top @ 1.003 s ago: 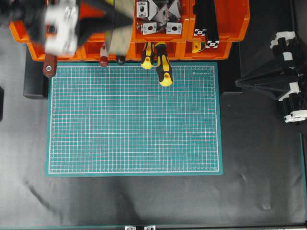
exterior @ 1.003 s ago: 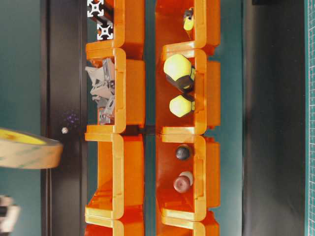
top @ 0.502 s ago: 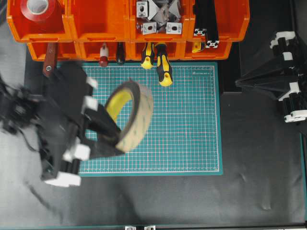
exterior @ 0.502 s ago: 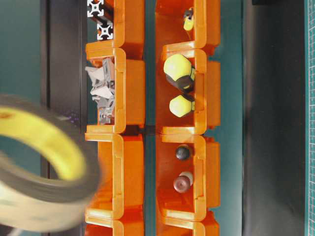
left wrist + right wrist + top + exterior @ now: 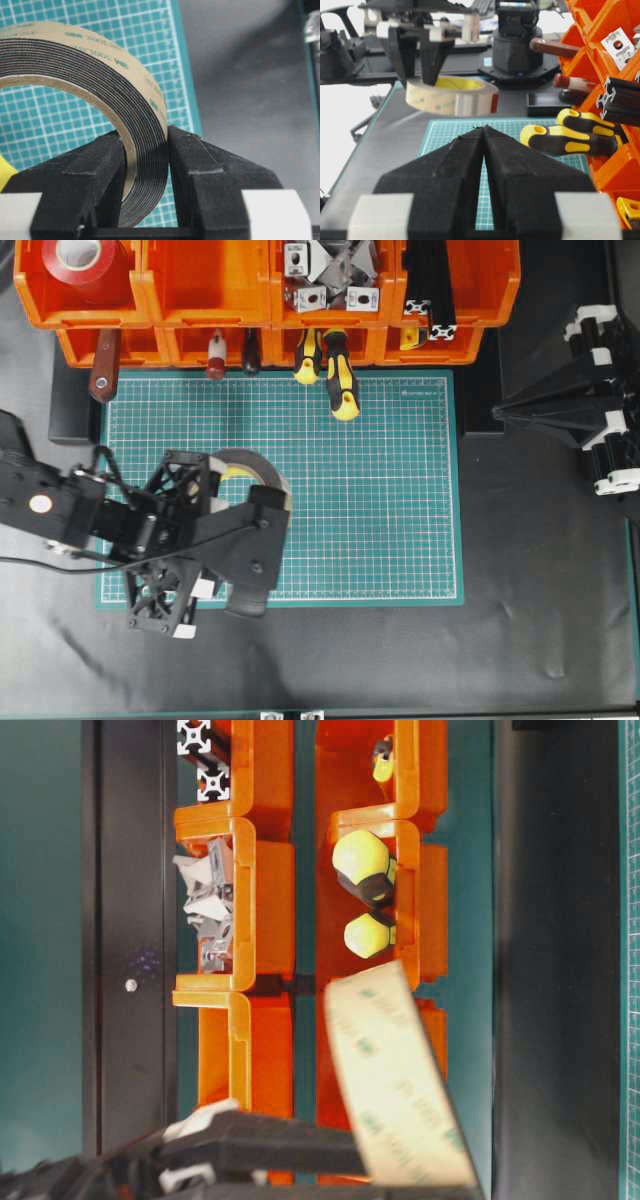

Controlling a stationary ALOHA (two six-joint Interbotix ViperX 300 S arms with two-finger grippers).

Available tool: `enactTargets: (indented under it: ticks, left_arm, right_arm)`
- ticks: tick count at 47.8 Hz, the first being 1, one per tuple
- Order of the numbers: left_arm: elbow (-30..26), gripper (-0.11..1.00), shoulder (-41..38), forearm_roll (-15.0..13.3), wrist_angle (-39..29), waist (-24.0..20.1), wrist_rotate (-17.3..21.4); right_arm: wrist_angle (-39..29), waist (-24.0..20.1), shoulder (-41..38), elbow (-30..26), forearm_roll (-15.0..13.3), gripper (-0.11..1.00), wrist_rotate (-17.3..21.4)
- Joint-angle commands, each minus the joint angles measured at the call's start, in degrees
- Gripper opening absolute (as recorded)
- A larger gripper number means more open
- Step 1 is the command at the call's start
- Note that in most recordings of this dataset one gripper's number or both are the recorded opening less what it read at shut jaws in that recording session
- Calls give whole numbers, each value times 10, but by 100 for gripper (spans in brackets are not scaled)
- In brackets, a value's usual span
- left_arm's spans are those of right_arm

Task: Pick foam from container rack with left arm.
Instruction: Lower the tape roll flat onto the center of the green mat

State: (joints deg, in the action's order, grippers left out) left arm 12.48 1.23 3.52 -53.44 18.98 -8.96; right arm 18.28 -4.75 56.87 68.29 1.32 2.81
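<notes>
Left gripper [image 5: 262, 502] has its jaws clamped on the wall of the foam [image 5: 250, 468], one jaw inside the ring and one outside. The foam hangs off the bench over the green mat [image 5: 380, 490], well apart from the rack [image 5: 330, 320] where the red tape [image 5: 82, 260] sits. Right gripper [image 5: 484, 131] is parked off to the side, jaws together.

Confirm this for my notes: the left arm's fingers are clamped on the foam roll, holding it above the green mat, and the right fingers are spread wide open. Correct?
Not quite. The right gripper is shut: the right wrist view shows its fingers pressed together. The rest stands: the left gripper clamps the foam roll above the green mat.
</notes>
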Motion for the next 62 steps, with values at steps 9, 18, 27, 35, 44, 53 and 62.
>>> enactTargets:
  ticks: [9, 18, 27, 35, 44, 53, 62]
  left_arm:
    - [-33, 24, -18, 2, -15, -4, 20]
    - [-40, 24, -24, 3, -19, -10, 21]
    - [-40, 24, -24, 3, -24, -22, 23]
    - [-41, 24, -24, 3, -42, -33, 24]
    - [-40, 30, -22, 3, -54, -43, 24]
    - [-23, 81, -18, 3, -56, -49, 36]
    - [-20, 90, -13, 3, -57, -49, 43]
  right_arm:
    - [7, 2, -3, -18, 2, 0, -1]
    - [8, 2, -3, -18, 2, 0, -1]
    - [8, 2, -3, -18, 2, 0, -1]
    - [8, 2, -3, -18, 2, 0, -1]
    - [8, 2, -3, -18, 2, 0, -1]
    - [8, 2, -2, -18, 2, 0, -1]
    - [7, 1, 2, -19, 2, 0, 1]
